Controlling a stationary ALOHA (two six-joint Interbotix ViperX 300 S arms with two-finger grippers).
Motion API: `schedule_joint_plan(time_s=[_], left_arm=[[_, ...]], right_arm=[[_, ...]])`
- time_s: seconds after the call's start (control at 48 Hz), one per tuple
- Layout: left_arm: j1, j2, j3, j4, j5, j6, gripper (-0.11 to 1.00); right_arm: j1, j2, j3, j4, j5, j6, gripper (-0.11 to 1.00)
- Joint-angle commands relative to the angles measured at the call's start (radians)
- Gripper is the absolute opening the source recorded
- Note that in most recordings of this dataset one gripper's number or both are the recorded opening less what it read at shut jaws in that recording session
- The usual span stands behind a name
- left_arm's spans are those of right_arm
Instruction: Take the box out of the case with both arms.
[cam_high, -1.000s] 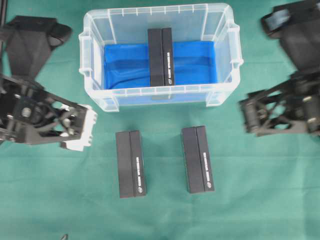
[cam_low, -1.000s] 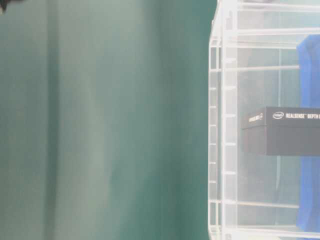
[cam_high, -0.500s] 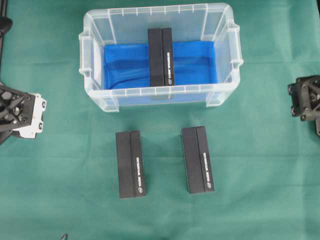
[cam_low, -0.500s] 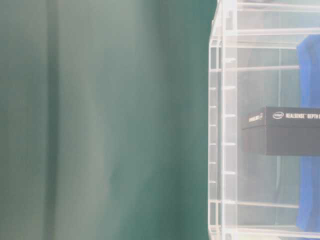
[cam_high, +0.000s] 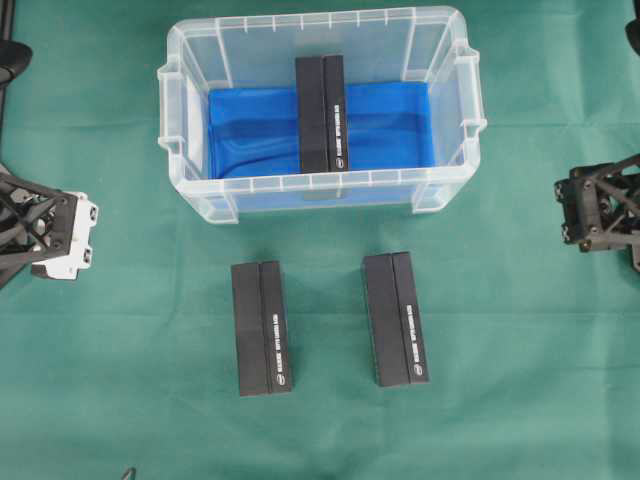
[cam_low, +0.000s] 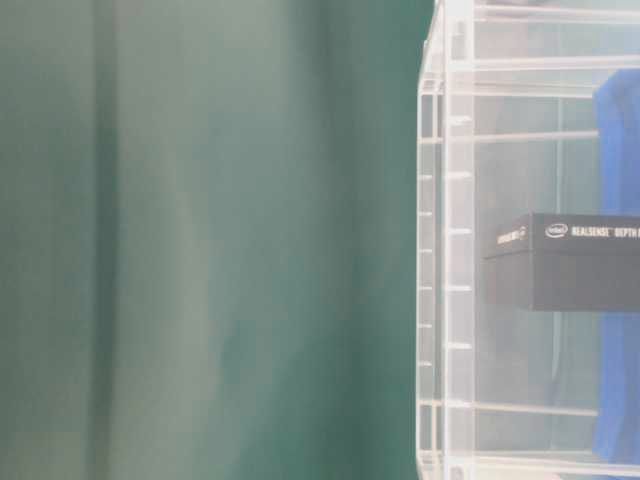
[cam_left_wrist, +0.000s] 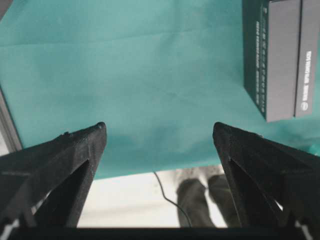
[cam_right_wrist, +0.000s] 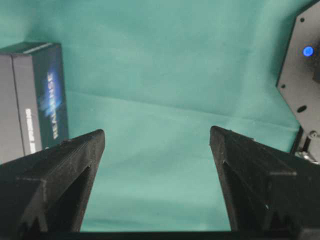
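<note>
Green cloth covers desk (cam_high: 120, 400).

Overhead: case (cam_high: 200, 200) at far centre, one black box (cam_high: 321, 113) upright-lengthwise on blue liner (cam_high: 250, 130). Two boxes on cloth near side: left box (cam_high: 261, 328), right box (cam_high: 395, 318). Left gripper (cam_high: 45, 235) and right gripper (cam_high: 600, 212) at edges, well apart from case.

Table-level: box visible through clear wall, arms absent.

Left wrist: jaws spread wide, empty.

Right wrist: same, nothing held.

Judgement: bring both grippers over rim, meet box from opposite long sides, squeeze evenly, lift straight.
</note>
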Motion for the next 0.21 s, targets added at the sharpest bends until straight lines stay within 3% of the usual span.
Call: schedule_joint_plan(time_s=[0.0,0.188], left_arm=[[-0.005,-0.003,-0.012,0.003,-0.003,-0.003,0.9],[-0.005,-0.003,-0.012,0.003,-0.005,-0.003,0.9]], right_arm=[[0.003,-0.009,-0.011,0.002,-0.003,0.002,0.83],[0.003,-0.009,-0.009,0.0,-0.003,0.002,0.83]])
